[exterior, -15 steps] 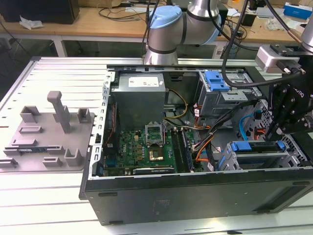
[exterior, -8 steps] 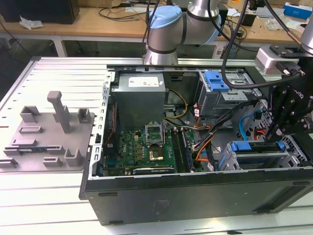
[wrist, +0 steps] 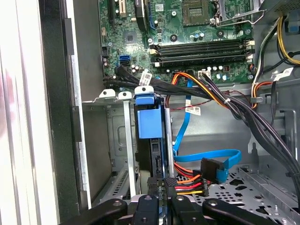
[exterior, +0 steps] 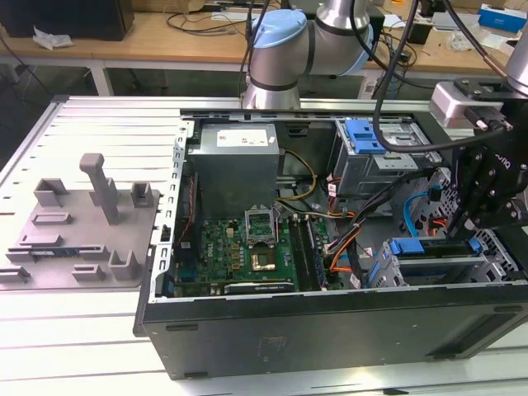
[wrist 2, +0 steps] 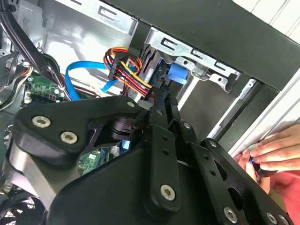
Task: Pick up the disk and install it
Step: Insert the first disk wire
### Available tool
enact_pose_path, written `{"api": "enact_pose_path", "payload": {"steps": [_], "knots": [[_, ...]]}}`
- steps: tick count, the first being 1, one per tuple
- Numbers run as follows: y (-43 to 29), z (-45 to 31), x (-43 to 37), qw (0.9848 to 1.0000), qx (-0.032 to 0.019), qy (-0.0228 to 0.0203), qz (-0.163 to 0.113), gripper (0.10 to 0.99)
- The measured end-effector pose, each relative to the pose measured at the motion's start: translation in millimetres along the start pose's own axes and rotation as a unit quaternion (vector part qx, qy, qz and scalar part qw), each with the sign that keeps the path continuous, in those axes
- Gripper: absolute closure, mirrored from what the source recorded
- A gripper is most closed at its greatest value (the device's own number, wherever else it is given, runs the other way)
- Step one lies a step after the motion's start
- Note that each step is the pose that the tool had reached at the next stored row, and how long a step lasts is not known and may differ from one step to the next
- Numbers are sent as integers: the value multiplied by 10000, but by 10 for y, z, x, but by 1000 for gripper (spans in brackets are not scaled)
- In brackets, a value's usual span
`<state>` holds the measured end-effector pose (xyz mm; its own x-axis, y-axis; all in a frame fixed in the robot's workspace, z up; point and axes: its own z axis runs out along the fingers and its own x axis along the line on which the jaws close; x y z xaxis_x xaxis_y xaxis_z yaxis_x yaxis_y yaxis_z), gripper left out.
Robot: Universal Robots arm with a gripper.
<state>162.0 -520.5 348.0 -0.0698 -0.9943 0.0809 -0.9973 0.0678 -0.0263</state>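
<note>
1. Where the disk [wrist: 150, 123] is seen in the first wrist view, it stands on edge inside the drive cage [wrist: 117, 140]. Just its blue carrier end and a dark edge are exposed; the metal body and label are hidden.
2. The gripper [wrist: 161, 183] is seen at the cage's open side, its fingers [wrist: 152, 187] clenched on the disk's near edge. Much of the linkage is cut off by the frame.
3. Just beside the cage, coloured power wires [wrist: 187, 180] and a blue data cable [wrist: 206, 154] are found.
4. In the second wrist view, a person's hands are seen outside the case, away from the cage, partly cut off by the frame edge.
</note>
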Motion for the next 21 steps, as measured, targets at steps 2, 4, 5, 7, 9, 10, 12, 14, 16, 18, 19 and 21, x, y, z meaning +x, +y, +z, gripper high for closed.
{"api": "enact_pose_path", "payload": {"steps": [2, 4, 5, 7, 9, 10, 12, 14, 16, 18, 19, 21], "knots": [[-3, 7, -1, 10000, 0, 0, -1, 918], [-5, 16, -2, 10000, -1, 0, 0, 918], [-5, 20, -2, 10000, -1, 0, 0, 918], [-6, 35, -3, 10000, -1, 0, -1, 918], [-5, 53, -5, 10000, -1, 2, -1, 918], [-5, 59, -5, 10000, -1, 2, -1, 918], [-5, 64, -6, 10000, -1, 1, -1, 918], [-5, 67, -6, 10000, -1, 1, -1, 918], [-5, 68, -6, 10000, -1, 1, -1, 918], [-4, 71, -6, 10000, -1, 1, -2, 918], [-4, 72, -6, 10000, -1, 1, -6, 918], [-4, 73, -6, 10000, -1, 1, -7, 918]]}}
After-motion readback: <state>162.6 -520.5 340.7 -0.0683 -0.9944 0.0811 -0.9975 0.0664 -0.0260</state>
